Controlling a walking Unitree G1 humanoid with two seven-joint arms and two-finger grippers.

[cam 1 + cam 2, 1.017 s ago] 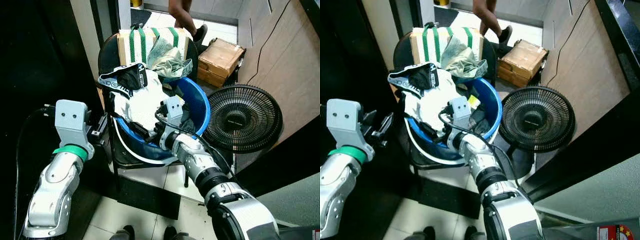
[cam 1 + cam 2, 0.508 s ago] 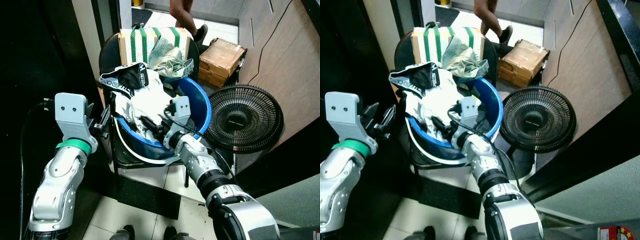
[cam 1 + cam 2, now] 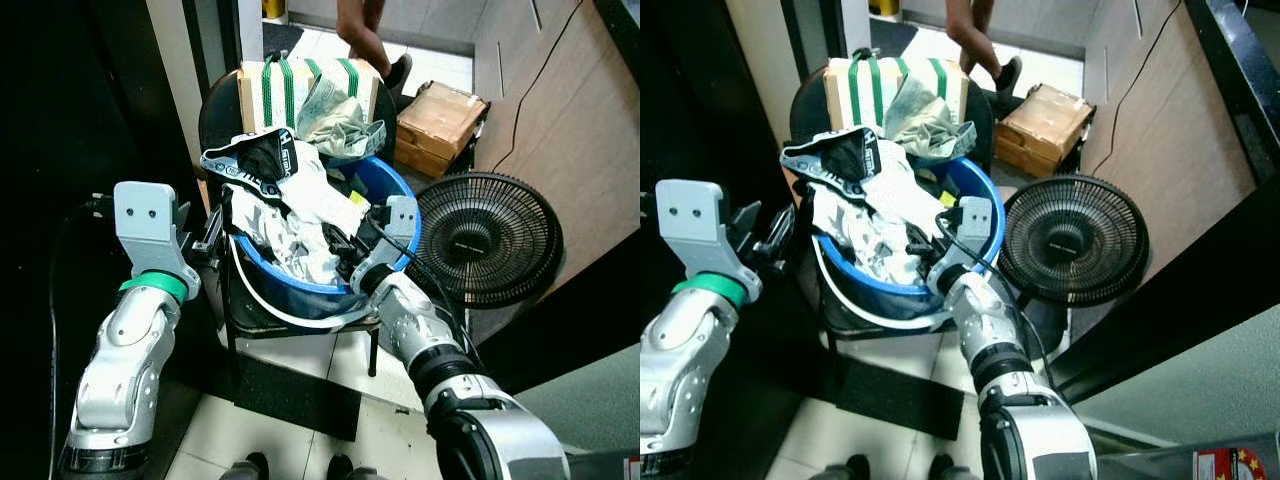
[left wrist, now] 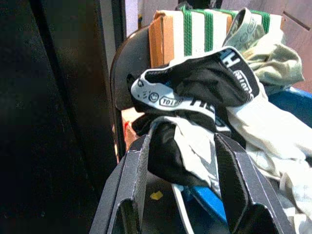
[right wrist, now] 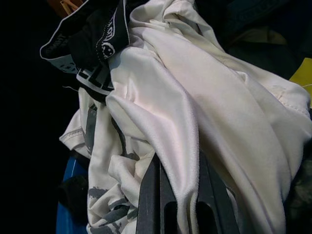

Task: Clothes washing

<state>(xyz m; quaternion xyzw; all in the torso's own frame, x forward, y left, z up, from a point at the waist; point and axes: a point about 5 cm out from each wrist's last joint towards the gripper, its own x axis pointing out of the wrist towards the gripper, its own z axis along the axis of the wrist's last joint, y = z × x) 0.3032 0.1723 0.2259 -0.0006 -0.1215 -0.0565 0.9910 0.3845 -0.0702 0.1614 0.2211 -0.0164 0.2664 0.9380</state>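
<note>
Gripping a fold of the white garment [image 5: 195, 146], the right pincer [image 3: 345, 252] sits inside the blue basin [image 3: 400, 215] on the chair [image 3: 215, 105]. The left pincer [image 4: 183, 190] hangs wide beside the basin's rim, apparently touching nothing.

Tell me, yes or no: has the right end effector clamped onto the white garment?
Yes, the right end effector has white garment fabric pinched between its fingers.

Bright daylight is washing the white shirt [image 5: 204, 126] almost to glare, while deep shadow is swallowing the left side and the right wrist view's edges, everything staying fairly sharp.
</note>
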